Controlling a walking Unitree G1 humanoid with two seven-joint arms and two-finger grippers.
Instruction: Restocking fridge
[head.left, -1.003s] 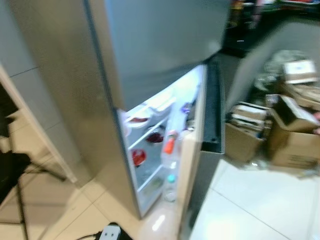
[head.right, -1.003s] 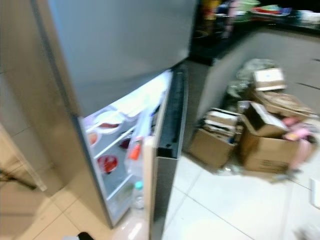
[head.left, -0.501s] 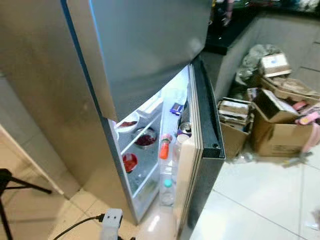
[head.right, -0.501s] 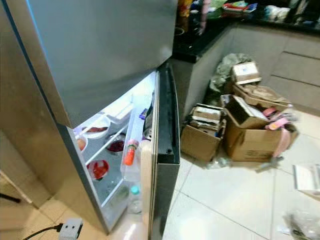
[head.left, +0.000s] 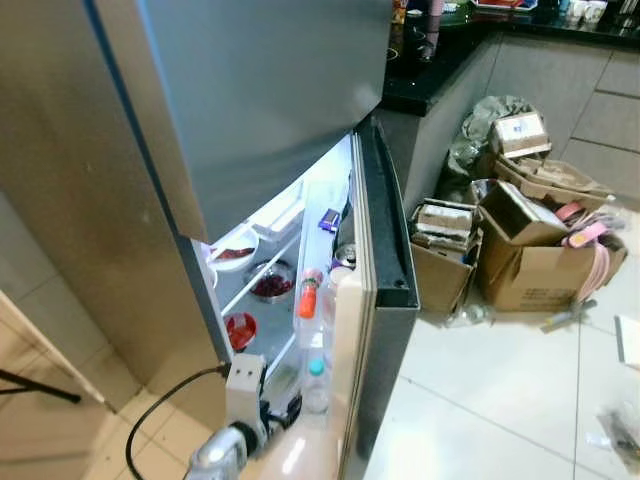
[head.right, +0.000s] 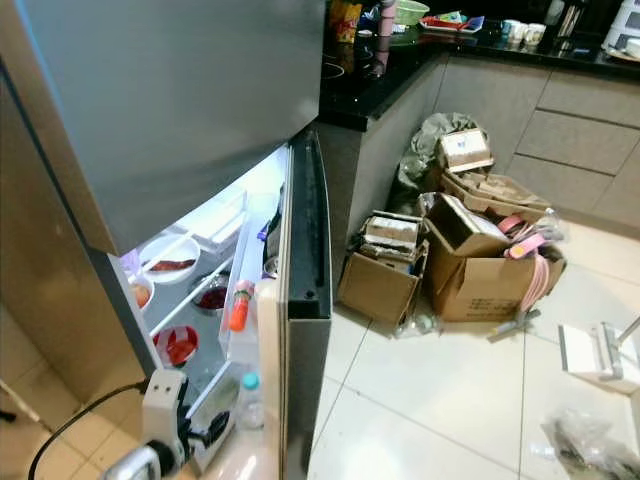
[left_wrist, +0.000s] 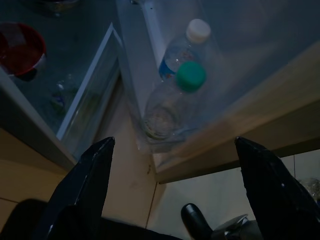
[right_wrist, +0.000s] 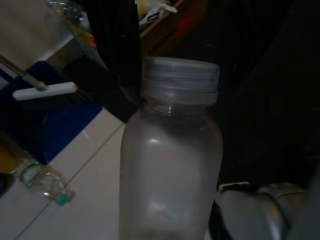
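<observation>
Clear bottle (right_wrist: 170, 150) clamped in right gripper (right_wrist: 175, 75); left gripper (left_wrist: 170, 165) spread wide before fridge door (head.left: 375, 250) shelf.

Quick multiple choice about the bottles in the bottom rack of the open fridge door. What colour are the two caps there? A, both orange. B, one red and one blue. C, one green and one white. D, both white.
C: the left wrist view looks down on the door rack, where a green-capped bottle stands beside a white-capped bottle.
</observation>
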